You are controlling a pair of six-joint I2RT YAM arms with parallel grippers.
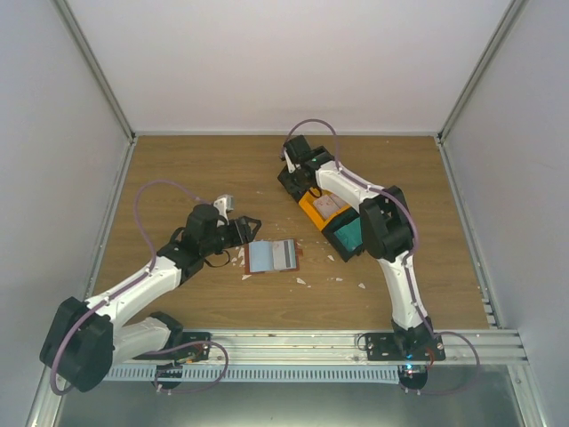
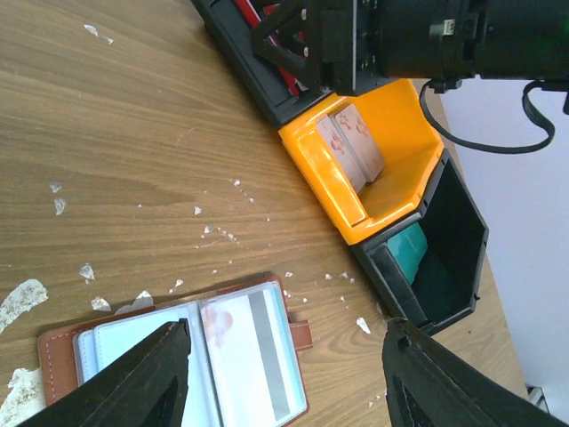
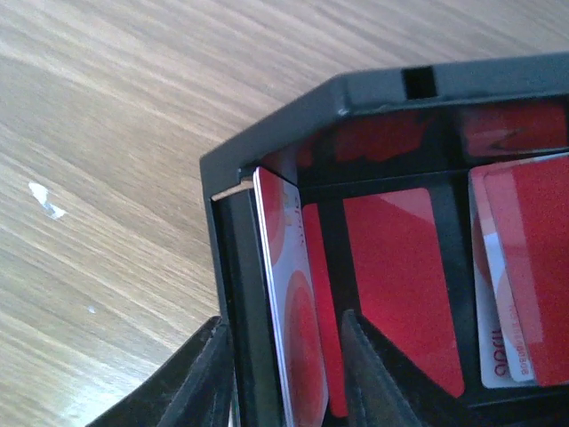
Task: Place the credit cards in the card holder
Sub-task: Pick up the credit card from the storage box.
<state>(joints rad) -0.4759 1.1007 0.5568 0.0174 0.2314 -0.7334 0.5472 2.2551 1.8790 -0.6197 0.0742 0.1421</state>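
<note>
The card holder lies open on the wooden table, its pale pockets up; in the left wrist view a whitish card with a red blot and a grey stripe sits in its right pocket. My left gripper is open and empty just left of it, its fingers above the holder. My right gripper reaches into the tray's far black compartment. In the right wrist view it is open, straddling the compartment wall and an upright red-and-white card. Red cards lie inside.
The black-and-orange bin tray runs diagonally at centre. Its orange compartment holds whitish cards with red marks, and its near black compartment holds a teal card. Torn white scraps litter the table around the holder.
</note>
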